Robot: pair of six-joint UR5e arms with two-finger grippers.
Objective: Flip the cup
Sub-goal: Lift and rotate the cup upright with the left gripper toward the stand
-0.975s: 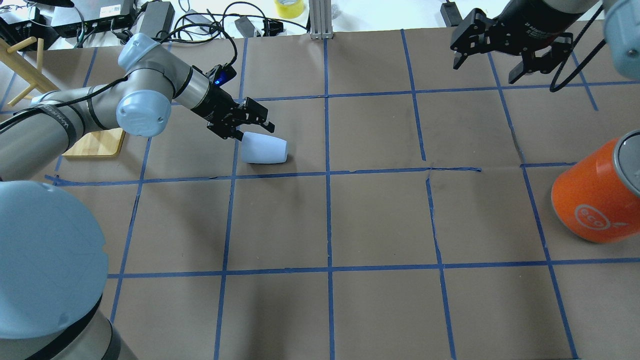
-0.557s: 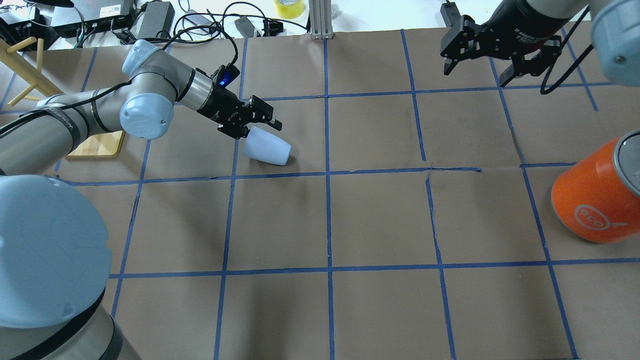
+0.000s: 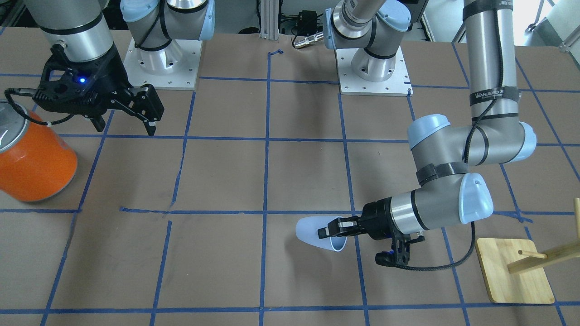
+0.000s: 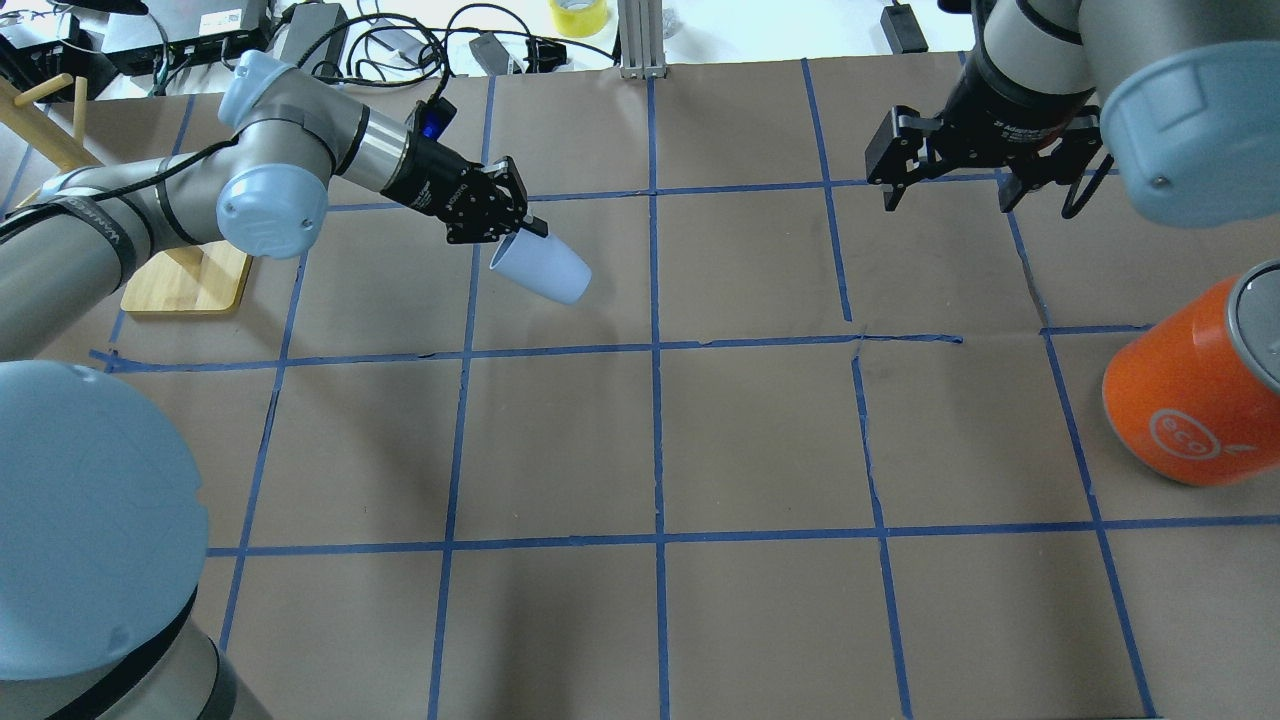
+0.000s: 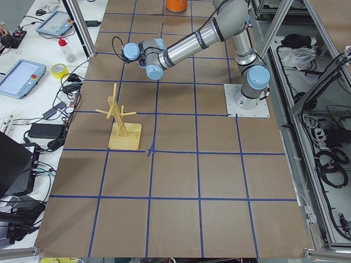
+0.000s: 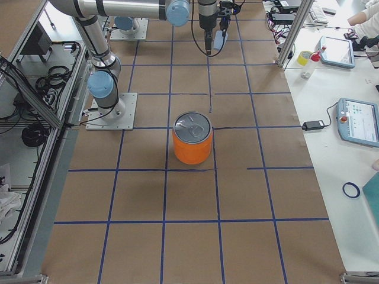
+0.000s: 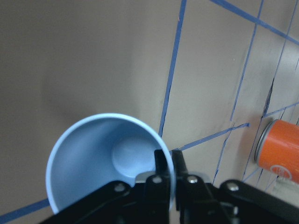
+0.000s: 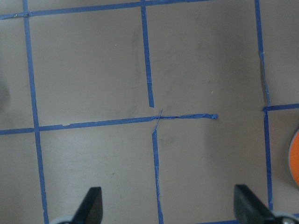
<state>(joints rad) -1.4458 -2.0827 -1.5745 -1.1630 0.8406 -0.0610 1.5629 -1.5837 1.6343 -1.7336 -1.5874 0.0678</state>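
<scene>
The pale blue cup (image 4: 543,268) is tilted, with its open mouth toward my left gripper and its closed base pointing away. My left gripper (image 4: 522,232) is shut on the cup's rim, one finger inside and one outside. The left wrist view looks into the cup (image 7: 100,165), with the fingers (image 7: 163,164) pinching its rim. In the front-facing view the cup (image 3: 311,232) hangs just over the brown paper at my left gripper (image 3: 334,228). My right gripper (image 4: 945,200) is open and empty at the far right, well away from the cup; it also shows in the front-facing view (image 3: 124,129).
A large orange can (image 4: 1190,400) with a silver top stands at the right edge; it also shows in the front-facing view (image 3: 34,165). A wooden peg stand (image 4: 185,282) sits behind my left arm. Blue tape lines grid the brown paper table (image 4: 660,450).
My left gripper has raised the cup's rim end and swung it away from me, so the cup went from lying on its side to tilted. My right gripper has moved left and turned.
</scene>
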